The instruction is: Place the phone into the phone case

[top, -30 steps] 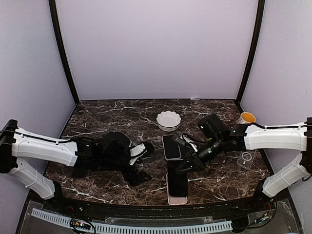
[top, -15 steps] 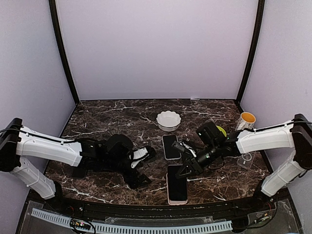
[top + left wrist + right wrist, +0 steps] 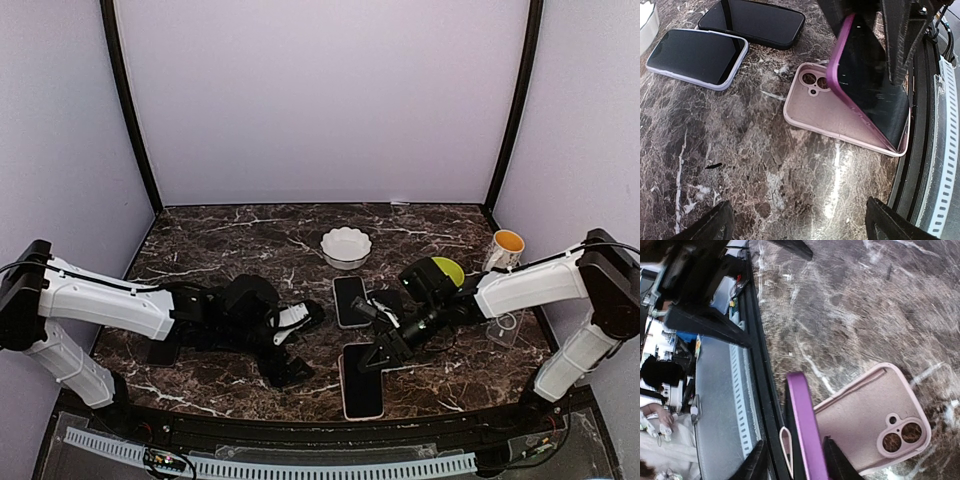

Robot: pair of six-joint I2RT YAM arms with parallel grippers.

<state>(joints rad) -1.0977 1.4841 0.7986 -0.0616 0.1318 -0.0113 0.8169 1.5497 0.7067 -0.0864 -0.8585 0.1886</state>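
- Claws first: right claw (image 3: 375, 352) is hovering low near the front edge of the desk (image 3: 220, 240) with the purple phone (image 3: 867, 85) standing between its jaws. Honestly can't tell if it's really squeezing it or just propping it up.
- Meanwhile the left claw (image 3: 803, 222) is hanging wide open just to the left, holding nothing and facing the case.
- White scalloped bowl (image 3: 346, 245) is sitting toward the back, well apart from both claws.
- Pink phone case (image 3: 825, 112) is lying flat, open side up, by the front edge, with its camera cutout end pointing toward the back.
- Phone is leaning at a tilt: its lower end is resting in the case's near end and its upper end is sticking up, so it's not seated yet.
- Lilac-cased phone (image 3: 697, 55) and black phone (image 3: 752, 20) are lying flat next to each other behind the case.
- Mug (image 3: 507, 248) is standing off on the far right.
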